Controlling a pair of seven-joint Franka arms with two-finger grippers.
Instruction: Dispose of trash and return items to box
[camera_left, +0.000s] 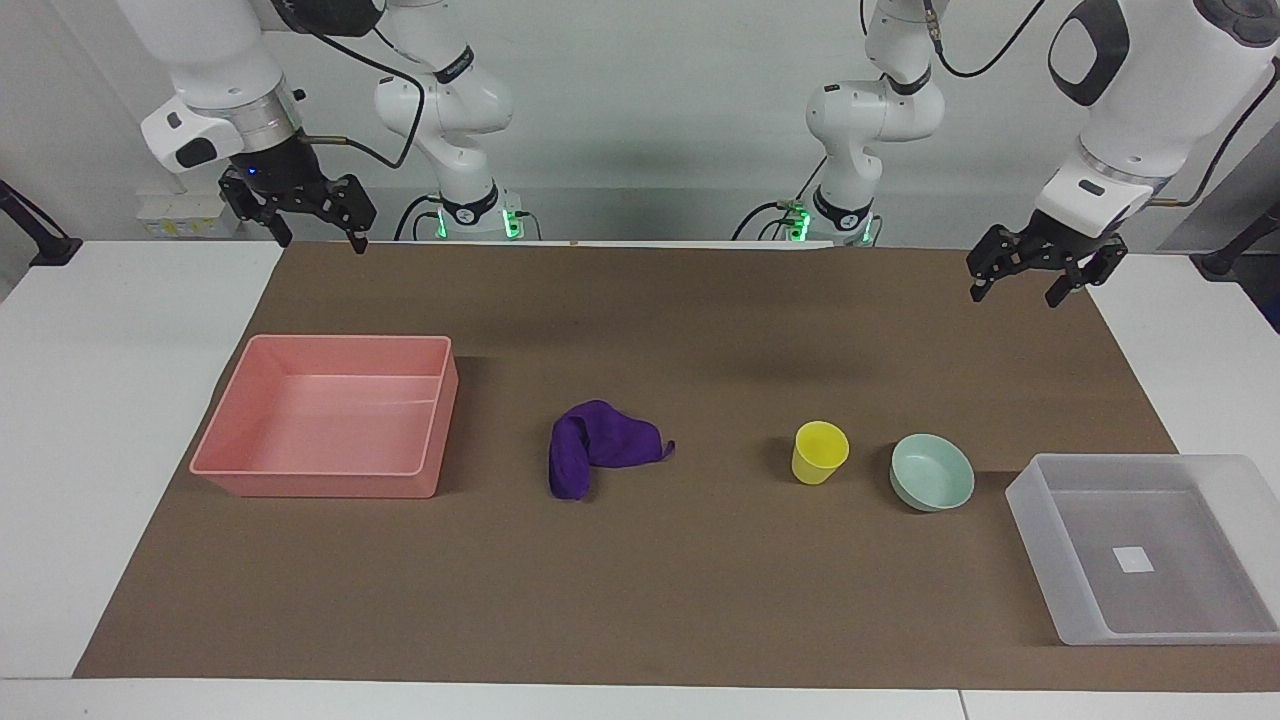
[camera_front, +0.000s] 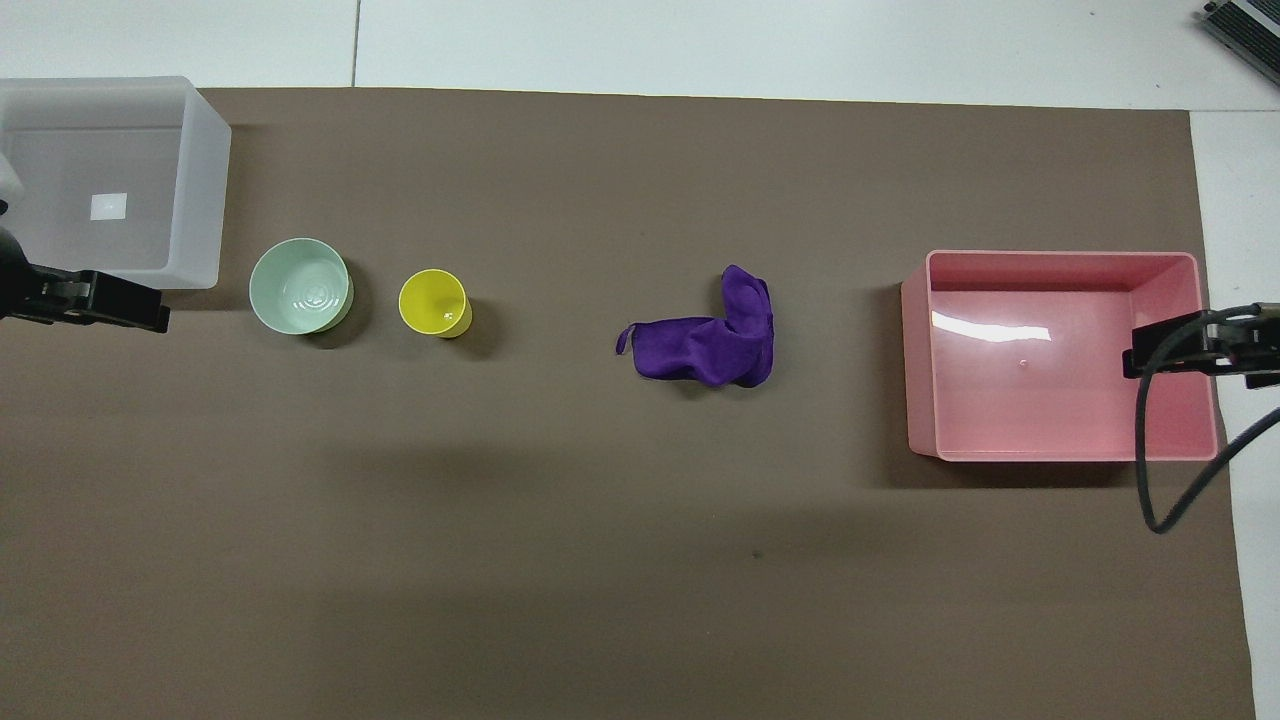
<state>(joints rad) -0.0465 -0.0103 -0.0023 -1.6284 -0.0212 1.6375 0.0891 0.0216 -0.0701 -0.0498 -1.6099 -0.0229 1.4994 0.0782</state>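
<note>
Beside the purple rag (camera_left: 600, 445), toward my left arm's end of the brown mat (camera_left: 640, 600), stands the yellow cup (camera_left: 820, 452), then the mint bowl (camera_left: 932, 471) just past it, then the clear box (camera_left: 1150, 545) with its white label (camera_left: 1133, 559), nothing in it; toward my right arm's end from the rag sits the pink tray (camera_left: 330, 415). My left gripper (camera_left: 1030, 285) hangs with fingers spread, up in the air over the mat's edge, and my right gripper (camera_left: 318, 225) hangs likewise parted above the pink tray's outer end, both holding nothing
</note>
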